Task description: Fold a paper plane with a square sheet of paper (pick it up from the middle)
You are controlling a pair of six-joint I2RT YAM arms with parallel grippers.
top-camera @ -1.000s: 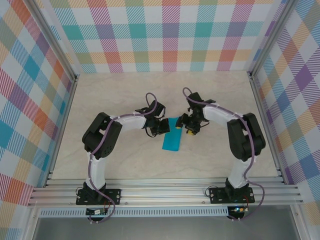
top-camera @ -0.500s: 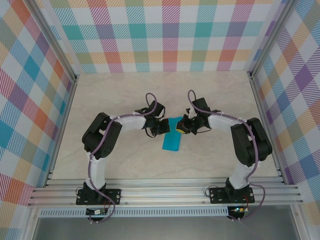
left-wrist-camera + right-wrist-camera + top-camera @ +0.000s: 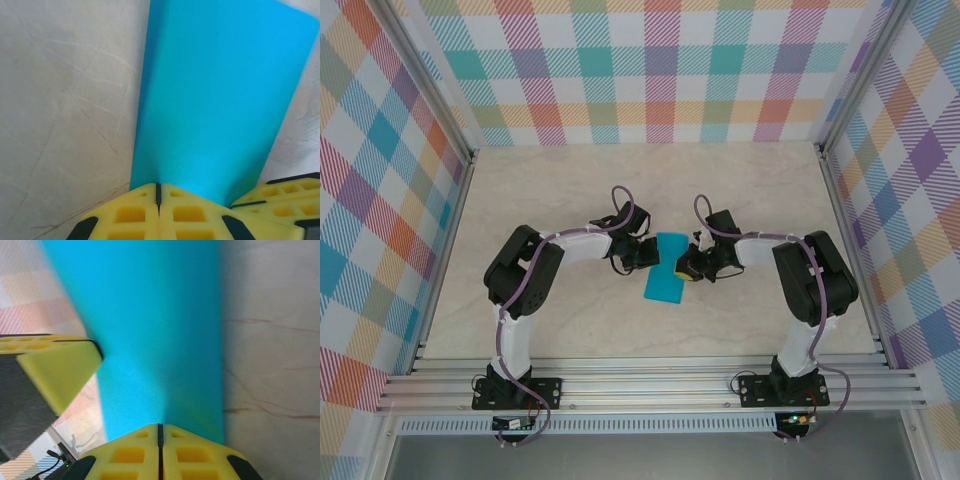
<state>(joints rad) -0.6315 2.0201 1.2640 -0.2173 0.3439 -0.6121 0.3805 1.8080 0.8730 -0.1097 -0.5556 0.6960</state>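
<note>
Paper (image 3: 664, 282) lies mid-frame in the top view as a narrow teal strip on the table (image 3: 570, 200), between the two arms. The change is on the right: a second ago the right tool (image 3: 687, 268) stood partly open beside the strip's right edge, and now its pads are pressed together on that edge. That arm's wrist has also dropped a little lower in the frame. The left tool (image 3: 644, 255) has not moved and stays clamped on the opposite edge. In each wrist view the teal sheet runs straight out of a shut seam between yellow pads, so both grips look real.

I judge that the paper is now pinned from both sides — ready to be lifted or creased, with the plane itself not yet formed.

The strip looks narrower than a square. Whether it is doubled over or bowed upward I cannot tell. No crease shows, and the pads hide how deep the paper sits in them.
</note>
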